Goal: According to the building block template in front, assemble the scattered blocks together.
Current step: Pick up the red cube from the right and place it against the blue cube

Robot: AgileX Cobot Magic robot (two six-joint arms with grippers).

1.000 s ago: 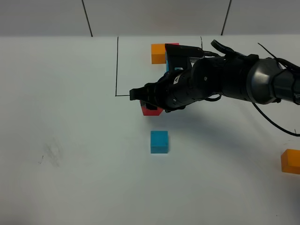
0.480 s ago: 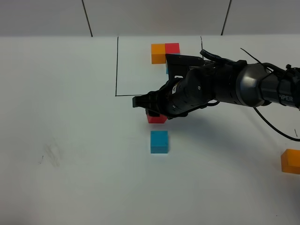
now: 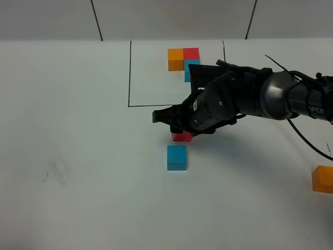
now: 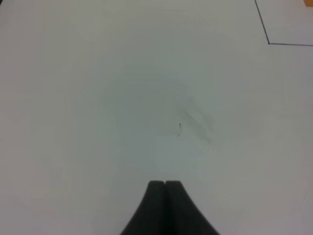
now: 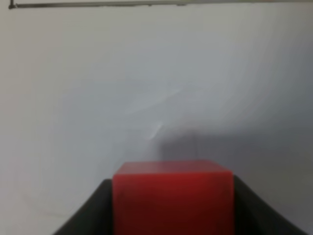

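Note:
My right gripper [image 3: 179,131] is shut on the red block [image 3: 182,137], which sits between its dark fingers [image 5: 88,210] in the right wrist view as a red cube [image 5: 172,196]. It hovers just behind the cyan-blue block [image 3: 176,157] on the white table. The orange block [image 3: 322,178] lies at the far right edge. The building block template [image 3: 184,60], an orange, red and cyan cluster, sits at the back inside a black drawn rectangle [image 3: 129,73]. My left gripper [image 4: 165,185] is shut on nothing over bare table and is outside the high view.
A faint grey smudge [image 3: 54,171] marks the table at the left. A corner of the black drawn line [image 4: 268,41] shows in the left wrist view. My right arm [image 3: 270,96] reaches in from the right across the rectangle's front edge.
My right gripper has carried the red block toward the front and slightly right, closer to the cyan-blue block. The template's cubes are now more exposed. The left gripper has not moved.

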